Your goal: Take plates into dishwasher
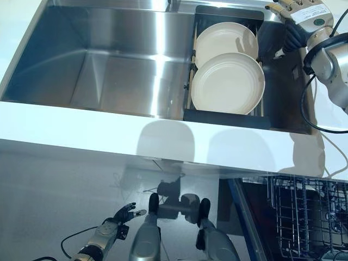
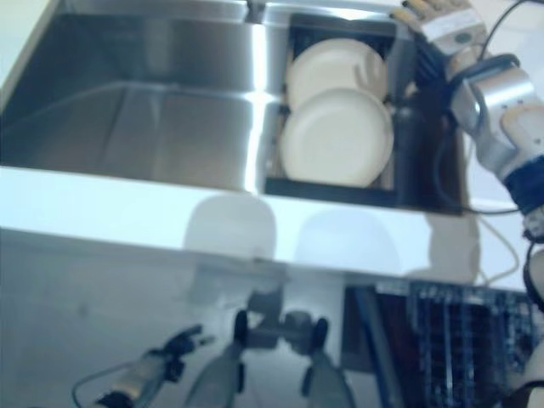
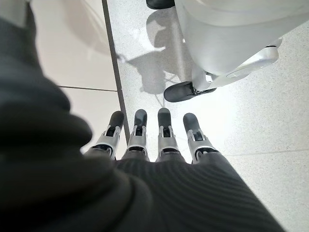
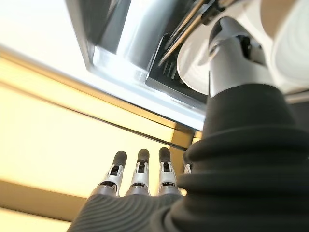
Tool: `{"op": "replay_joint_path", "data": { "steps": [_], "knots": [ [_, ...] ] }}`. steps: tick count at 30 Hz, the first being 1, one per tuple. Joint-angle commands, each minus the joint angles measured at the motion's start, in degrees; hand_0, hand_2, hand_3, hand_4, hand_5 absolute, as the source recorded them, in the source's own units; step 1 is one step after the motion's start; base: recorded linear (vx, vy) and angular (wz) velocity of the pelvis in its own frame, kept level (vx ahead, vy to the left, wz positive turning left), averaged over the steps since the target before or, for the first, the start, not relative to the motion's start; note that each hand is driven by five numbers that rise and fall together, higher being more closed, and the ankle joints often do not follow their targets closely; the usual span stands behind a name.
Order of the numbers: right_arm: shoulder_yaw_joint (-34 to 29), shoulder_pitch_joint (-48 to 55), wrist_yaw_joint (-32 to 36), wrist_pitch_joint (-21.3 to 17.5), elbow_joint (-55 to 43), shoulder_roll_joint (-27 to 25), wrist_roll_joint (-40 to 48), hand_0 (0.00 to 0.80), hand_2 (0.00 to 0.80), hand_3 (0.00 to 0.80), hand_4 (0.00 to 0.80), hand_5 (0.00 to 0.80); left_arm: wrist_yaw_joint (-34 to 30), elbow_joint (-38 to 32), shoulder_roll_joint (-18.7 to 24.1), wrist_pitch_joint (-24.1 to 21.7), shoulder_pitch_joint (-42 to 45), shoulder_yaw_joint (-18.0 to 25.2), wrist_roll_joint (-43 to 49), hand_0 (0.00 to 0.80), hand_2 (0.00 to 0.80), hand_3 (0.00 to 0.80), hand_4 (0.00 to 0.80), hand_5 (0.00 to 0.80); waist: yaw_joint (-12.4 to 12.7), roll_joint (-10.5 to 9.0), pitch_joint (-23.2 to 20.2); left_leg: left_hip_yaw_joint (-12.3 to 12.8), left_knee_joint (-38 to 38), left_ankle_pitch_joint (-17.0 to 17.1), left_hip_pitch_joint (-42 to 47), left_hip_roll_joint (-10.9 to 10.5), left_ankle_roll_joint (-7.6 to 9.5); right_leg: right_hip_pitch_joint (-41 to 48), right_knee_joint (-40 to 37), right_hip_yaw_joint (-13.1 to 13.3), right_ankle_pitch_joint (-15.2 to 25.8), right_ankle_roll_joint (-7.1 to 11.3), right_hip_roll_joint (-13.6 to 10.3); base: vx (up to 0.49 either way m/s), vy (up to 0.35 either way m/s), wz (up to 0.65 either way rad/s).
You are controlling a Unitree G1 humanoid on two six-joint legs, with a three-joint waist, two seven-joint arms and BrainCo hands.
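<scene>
1. Two cream plates [image 1: 227, 81] are seen lying overlapped in a dark rack [image 1: 225, 115] set at the right end of the steel sink [image 1: 98, 65].
2. The right hand [image 1: 296, 22] is held just beside the rack's far corner, fingers straight, nothing grasped.
3. The left hand [image 1: 117, 220] is seen low near the floor, fingers straight, empty.
4. A dishwasher basket [image 1: 304, 217] is visible below the counter [image 1: 109, 130].

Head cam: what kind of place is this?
Likely a home kitchen: a stainless steel sink, two round cream plates in a dark drying tray, and an open dishwasher's wire rack below the white counter.
</scene>
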Motion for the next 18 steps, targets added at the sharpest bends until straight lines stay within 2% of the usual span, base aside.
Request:
{"op": "replay_joint_path", "data": {
  "steps": [1, 8, 18],
  "knots": [
    [-0.96, -4.70, 4.18, 5.76, 0.06, 1.89, 7.73, 0.000, 0.000, 0.000, 0.000, 0.000, 0.47, 2.19, -1.16, -1.54, -1.06, -1.60, 0.34, 0.000, 0.000, 0.000, 0.000, 0.000, 0.35, -3.33, -2.14, 0.33, -0.25, -1.48, -0.89, -0.14, 0.32, -0.33, -0.07, 0.20, 0.71, 4.32, -4.01, 0.002, 0.032, -0.01],
    [-2.20, -5.88, 9.91, 11.18, 4.51, 7.21, 11.99, 0.000, 0.000, 0.000, 0.000, 0.000, 0.94, 1.96, -1.50, -1.89, -1.49, -1.58, -0.15, 0.000, 0.000, 0.000, 0.000, 0.000, 1.43, -3.55, -0.98, 0.52, -0.25, -1.19, -1.09, -0.28, 0.27, -0.23, 0.14, -0.50, 0.78, 4.06, -4.32, 0.002, 0.004, 0.00],
    [0.20, -8.33, 11.96, 11.53, 6.42, 10.81, 9.08, 0.000, 0.000, 0.000, 0.000, 0.000, 1.50, 1.26, -1.32, -2.11, -1.80, -1.61, -1.05, 0.000, 0.000, 0.000, 0.000, 0.000, 2.93, -4.33, 0.77, 0.50, -0.25, -0.82, -1.87, -0.36, 0.41, -0.70, 0.49, -1.58, 1.06, 4.13, -4.57, 0.003, 0.003, 0.00]
  ]
}}
